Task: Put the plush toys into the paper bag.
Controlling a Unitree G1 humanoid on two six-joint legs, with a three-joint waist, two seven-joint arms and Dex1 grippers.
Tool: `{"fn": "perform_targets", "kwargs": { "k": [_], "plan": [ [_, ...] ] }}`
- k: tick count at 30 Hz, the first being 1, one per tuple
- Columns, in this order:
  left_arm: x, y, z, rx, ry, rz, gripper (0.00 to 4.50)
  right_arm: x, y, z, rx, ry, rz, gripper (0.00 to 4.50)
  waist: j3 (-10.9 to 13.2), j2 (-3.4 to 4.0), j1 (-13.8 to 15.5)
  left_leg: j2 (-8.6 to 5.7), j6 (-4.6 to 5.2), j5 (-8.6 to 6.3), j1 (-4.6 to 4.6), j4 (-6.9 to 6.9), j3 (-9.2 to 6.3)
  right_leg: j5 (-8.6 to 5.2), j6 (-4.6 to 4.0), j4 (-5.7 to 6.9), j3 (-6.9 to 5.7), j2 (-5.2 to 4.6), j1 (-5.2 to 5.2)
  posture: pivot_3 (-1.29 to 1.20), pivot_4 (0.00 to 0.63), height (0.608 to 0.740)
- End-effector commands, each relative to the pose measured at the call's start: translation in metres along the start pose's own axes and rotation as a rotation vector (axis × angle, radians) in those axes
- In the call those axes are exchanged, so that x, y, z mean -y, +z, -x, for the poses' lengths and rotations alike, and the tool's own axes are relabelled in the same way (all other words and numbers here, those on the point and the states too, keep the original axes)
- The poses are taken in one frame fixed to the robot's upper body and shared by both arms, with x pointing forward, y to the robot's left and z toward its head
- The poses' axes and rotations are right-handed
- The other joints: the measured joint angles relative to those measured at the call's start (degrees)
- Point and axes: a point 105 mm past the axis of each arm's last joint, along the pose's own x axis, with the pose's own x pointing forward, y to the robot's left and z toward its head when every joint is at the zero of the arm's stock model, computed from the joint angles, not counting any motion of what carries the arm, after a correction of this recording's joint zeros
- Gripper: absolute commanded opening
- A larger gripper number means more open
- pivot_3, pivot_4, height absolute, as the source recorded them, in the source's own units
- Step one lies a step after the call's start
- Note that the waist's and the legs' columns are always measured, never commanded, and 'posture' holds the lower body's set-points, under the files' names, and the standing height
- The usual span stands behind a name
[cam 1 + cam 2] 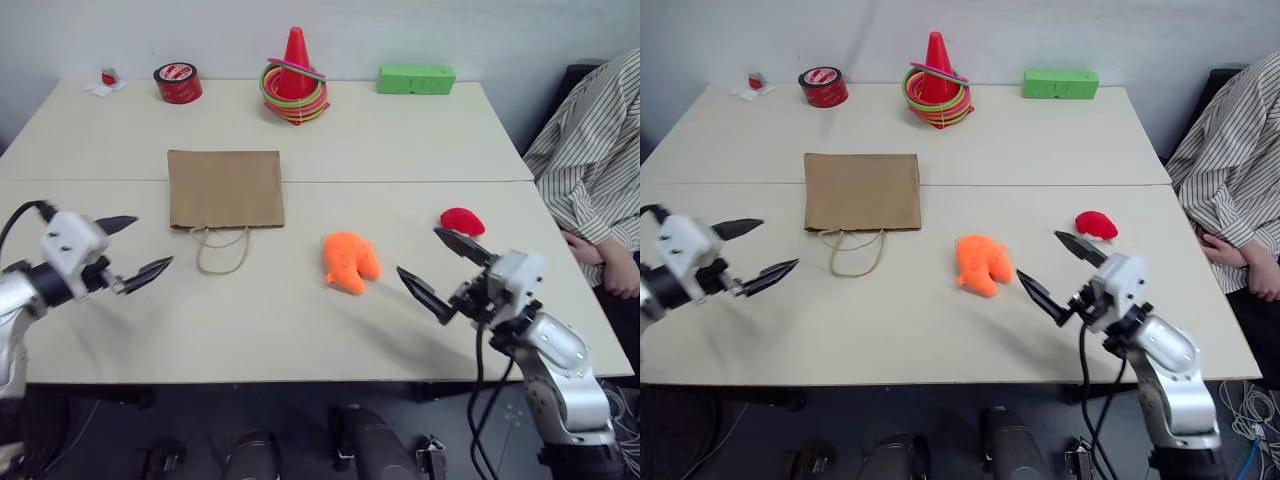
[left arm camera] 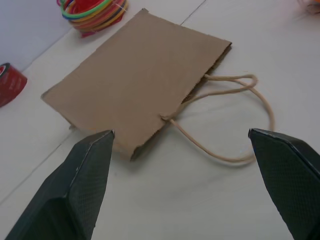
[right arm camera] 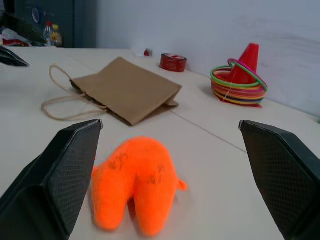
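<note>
The surface (image 1: 300, 320) is pale cream. The paper bag (image 1: 225, 188) is plain kraft brown with beige twine handles (image 1: 222, 250). One plush toy (image 1: 350, 262) is bright orange; the smaller plush toy (image 1: 462, 220) is red. The cone (image 1: 295, 62) is red, ringed in green, yellow and pink hoops. The tape roll (image 1: 178, 82) is red, the block (image 1: 416, 78) green. A person's shirt (image 1: 595, 160) is white with thin dark stripes.

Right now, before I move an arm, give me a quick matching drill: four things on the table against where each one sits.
Things:
1 paper bag
2 orange toy
3 red toy
4 green block

Places:
A far edge, by the wall
B lying flat, handles toward the robot
C just ahead of the right end effector
D nearest the seated person

Pairs: 1-B, 2-C, 3-D, 4-A
</note>
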Motion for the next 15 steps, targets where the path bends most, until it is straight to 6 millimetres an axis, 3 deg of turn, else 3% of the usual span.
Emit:
{"fn": "perform_targets", "kwargs": {
  "k": [1,3,6,15],
  "plan": [
    [-0.003,0.002,-0.027,-0.024,-0.054,-0.132,4.49,-0.005,0.008,-0.012,0.040,0.024,0.012,4.50,0.0,0.00,0.2,0.01,-0.01,0.01,-0.03,0.03,0.05,0.00,0.00,0.00,0.01,0.01,-0.03,0.00,0.150,0.740],
    [-0.004,0.005,-0.045,-0.014,-0.070,-0.170,4.49,-0.005,0.008,-0.015,0.041,0.024,0.010,4.50,0.0,0.00,0.3,0.01,0.01,0.01,-0.05,0.07,0.12,-0.02,0.03,0.00,0.04,0.02,-0.04,0.00,0.150,0.740],
    [0.004,0.008,-0.066,0.007,-0.130,-0.198,3.90,-0.006,0.003,-0.016,0.016,0.017,0.010,4.50,0.0,0.00,0.3,0.01,0.03,0.00,-0.15,0.21,0.23,-0.03,0.06,0.00,0.01,0.03,-0.06,0.00,0.150,0.740],
    [0.004,0.008,-0.074,0.036,-0.174,-0.166,1.13,-0.004,-0.004,-0.011,-0.047,-0.038,0.017,4.50,0.0,-0.01,0.3,0.05,-0.06,0.07,-0.17,0.46,0.35,-0.04,0.05,0.30,-0.01,0.05,-0.09,0.00,0.150,0.740]
  ]
}}
